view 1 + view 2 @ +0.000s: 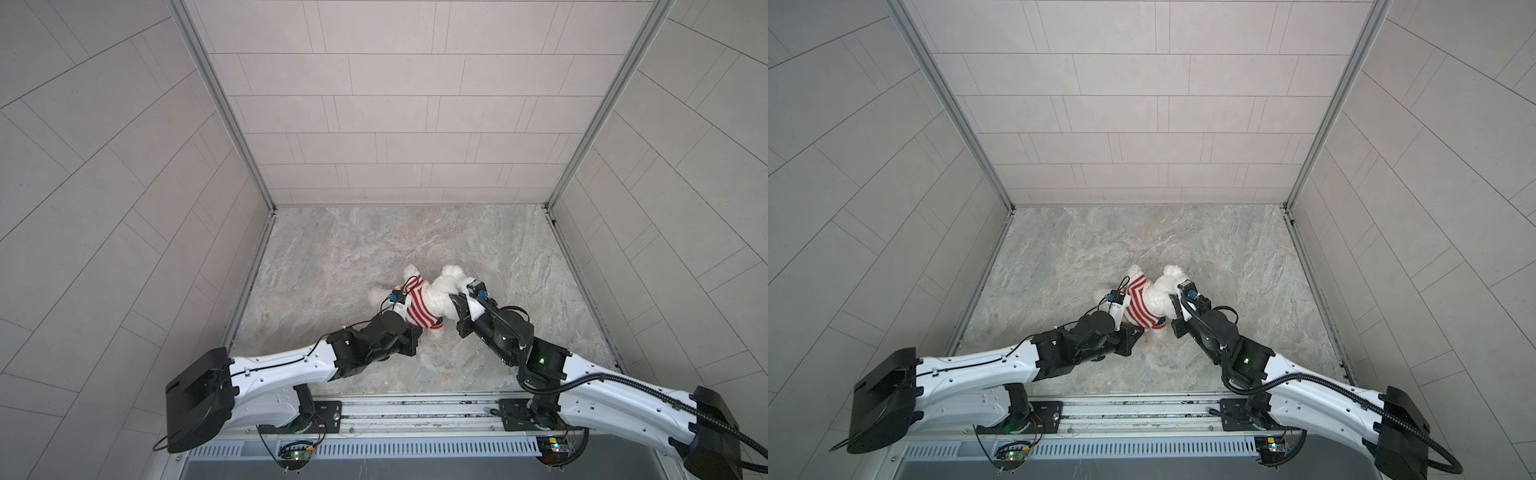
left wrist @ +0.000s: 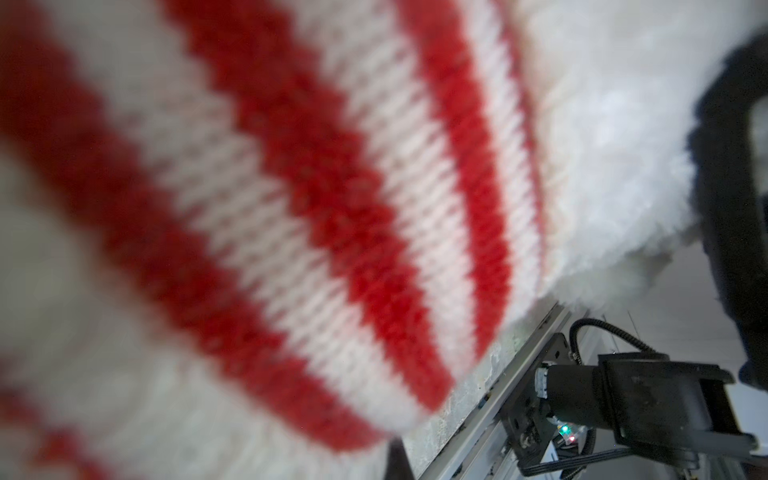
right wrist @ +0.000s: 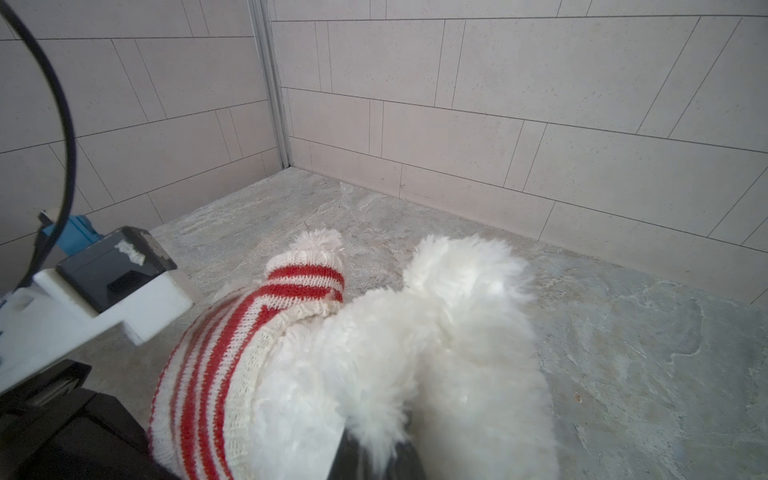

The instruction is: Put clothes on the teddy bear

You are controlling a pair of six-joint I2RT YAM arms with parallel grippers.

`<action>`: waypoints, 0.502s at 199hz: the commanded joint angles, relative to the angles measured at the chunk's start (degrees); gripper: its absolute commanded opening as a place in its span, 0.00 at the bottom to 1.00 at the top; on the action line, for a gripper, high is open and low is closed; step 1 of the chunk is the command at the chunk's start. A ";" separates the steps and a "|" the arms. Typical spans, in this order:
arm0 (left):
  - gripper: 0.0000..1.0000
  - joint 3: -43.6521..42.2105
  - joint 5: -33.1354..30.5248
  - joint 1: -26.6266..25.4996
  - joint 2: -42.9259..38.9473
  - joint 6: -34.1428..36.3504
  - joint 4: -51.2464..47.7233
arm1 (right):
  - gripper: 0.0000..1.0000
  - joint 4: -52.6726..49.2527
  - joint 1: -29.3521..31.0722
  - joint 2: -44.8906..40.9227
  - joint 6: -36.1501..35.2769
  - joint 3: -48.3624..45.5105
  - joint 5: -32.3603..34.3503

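a: honestly, looks most of the way there to me. the small fluffy white plush teddy bear (image 1: 441, 297) is lying on the grey marbled tabletop (image 1: 374, 241), near the front and about midway between the two arms. the red-and-white striped knit sweater (image 1: 415, 309) is already round its middle.

b: yeah, and in the right wrist view one sleeve (image 3: 307, 278) is filled, with a white paw (image 3: 320, 243) poking out of the cuff. i can't see the other sleeve from any angle, so no idea if that arm's through. the ribbed edge sits rumpled, with plenty of bare fur beyond it. my guess is what's left is tugging it straight and checking that second arm.

a: what are the arms doing?

b: both reach in low from the front rail and angle in toward each other, one on each side of the bear. the left gripper (image 1: 419, 333) is at the near edge of the sweater, jaws closed right down. its camera is so close to the stripes that it's all blur, so i can't tell whether it's got knit pinched or just closed beside it.

a: and the right one?

b: the right gripper (image 3: 374, 461) is clamped tight too. white fur is spilling over its dark fingers (image 3: 403, 465), so i'd say it has a pinch of the bear's bare fluffy end.
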 commanded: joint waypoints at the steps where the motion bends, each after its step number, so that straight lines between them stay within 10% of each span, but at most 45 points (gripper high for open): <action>1: 0.00 0.75 -1.44 0.00 -1.42 0.49 -1.86 | 0.00 0.08 -0.03 -1.74 0.72 0.21 0.83; 73: 0.00 1.14 -4.03 1.44 -5.23 3.98 -9.98 | 0.00 -1.07 -1.18 -1.12 2.37 0.67 0.96; 100: 0.24 3.70 -5.68 -0.39 -3.90 5.80 -10.96 | 0.00 -0.98 -1.18 0.28 3.05 1.55 1.07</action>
